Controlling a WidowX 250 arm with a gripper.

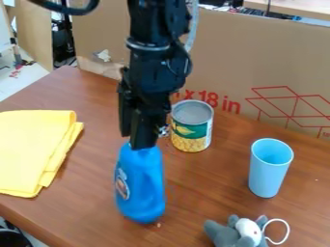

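From where I stand, a yellow cloth (37,152) lies folded flat at the left, so it keeps low and compact. Next, the black gripper (138,144) has its fingers clamped on the top of the blue bottle (140,185), seemingly because the narrow neck suits them, and holds it nearly upright. Beyond stands a can (191,126); then a grey toy (238,234) and a light-blue cup (268,169), open end up.

Brown wooden table (206,185); cardboard panel (226,58) behind; pale floor (20,84) at far left.
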